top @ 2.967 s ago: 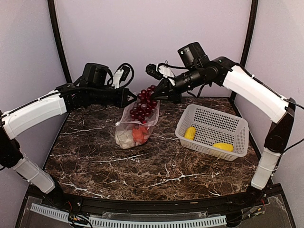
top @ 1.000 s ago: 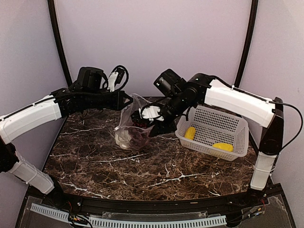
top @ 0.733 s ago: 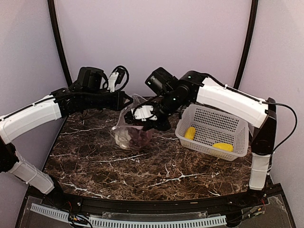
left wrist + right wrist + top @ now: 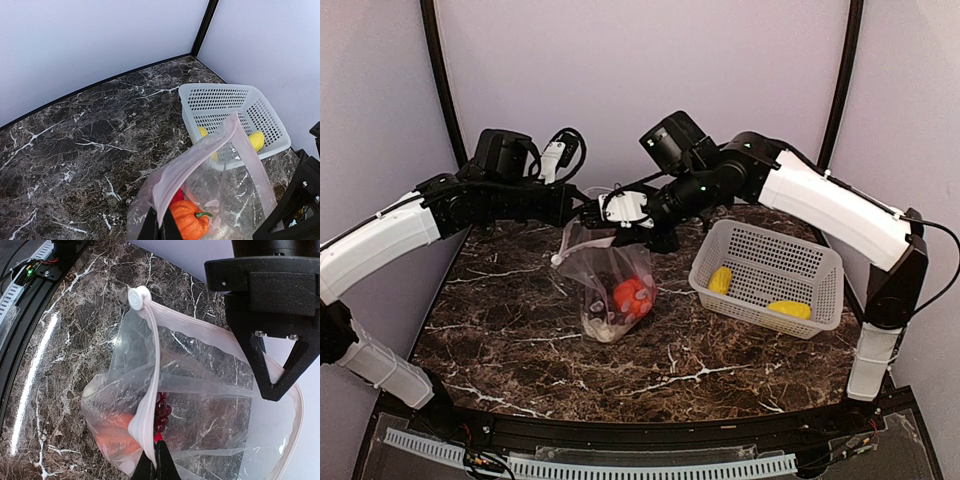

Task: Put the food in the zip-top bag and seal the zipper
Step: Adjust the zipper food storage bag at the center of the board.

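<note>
Just left of the basket (image 4: 752, 243), the zip-top bag (image 4: 610, 270) hangs limp over the desk (image 4: 520, 330), bottom-heavy with food (image 4: 630, 297), left pincer (image 4: 159, 227) and right pincer (image 4: 155, 462) each clamped on its mouth edge; that slick film likely grips best at the stiffer zipper (image 4: 153, 352).

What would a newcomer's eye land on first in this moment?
First the clear zip-top bag, held up at mid-table with its rim pinched by the left fingers and the right fingers. An orange-red toy vegetable and dark grapes sit inside it. Next comes the white perforated basket on the right, holding two yellow pieces.
</note>
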